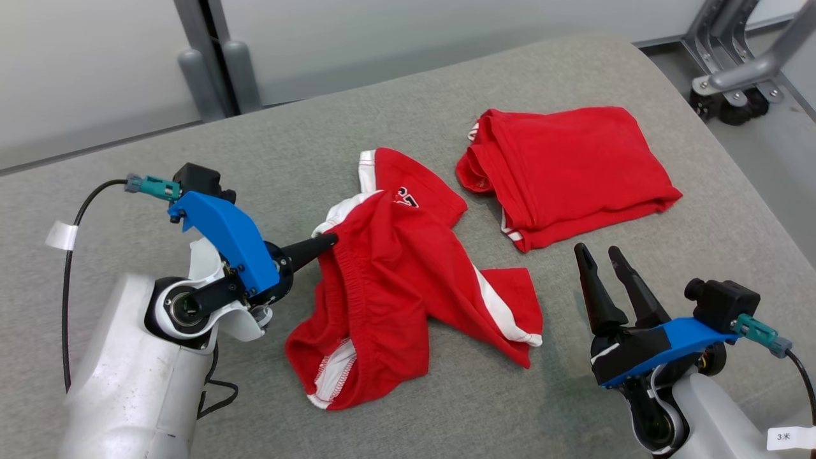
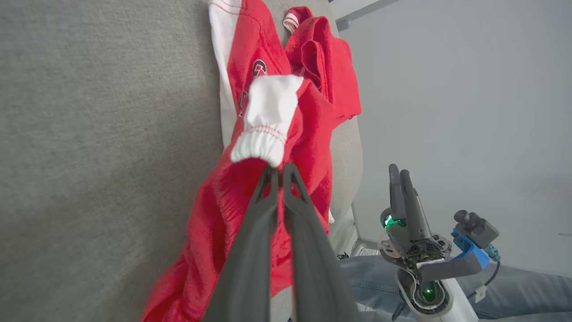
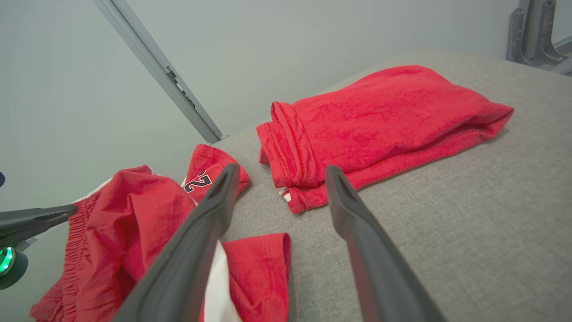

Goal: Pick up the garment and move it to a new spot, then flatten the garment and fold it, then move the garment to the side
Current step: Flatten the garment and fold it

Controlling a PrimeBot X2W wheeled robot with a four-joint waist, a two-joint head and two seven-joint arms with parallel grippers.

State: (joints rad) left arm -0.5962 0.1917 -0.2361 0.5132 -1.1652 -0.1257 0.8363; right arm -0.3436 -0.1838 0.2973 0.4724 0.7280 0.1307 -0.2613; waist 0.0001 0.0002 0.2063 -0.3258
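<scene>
Jaws of left gripper (image 1: 331, 241) pinched shut on the gathered waistband of the crumpled red shorts (image 1: 395, 274), reaching in from 9 o'clock — an edge hold, likely for lifting the whole piece clear. Shorts heaped at the centre of the grey padded surface (image 1: 446, 408). At 4 o'clock, right gripper (image 1: 599, 250) with fingers spread and empty — probably ready for a second corner. At 1 o'clock, a folded red garment (image 1: 567, 172), near but apart.

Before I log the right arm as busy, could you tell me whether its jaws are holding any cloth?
No, the right gripper has its jaws wide apart with nothing between them.
</scene>
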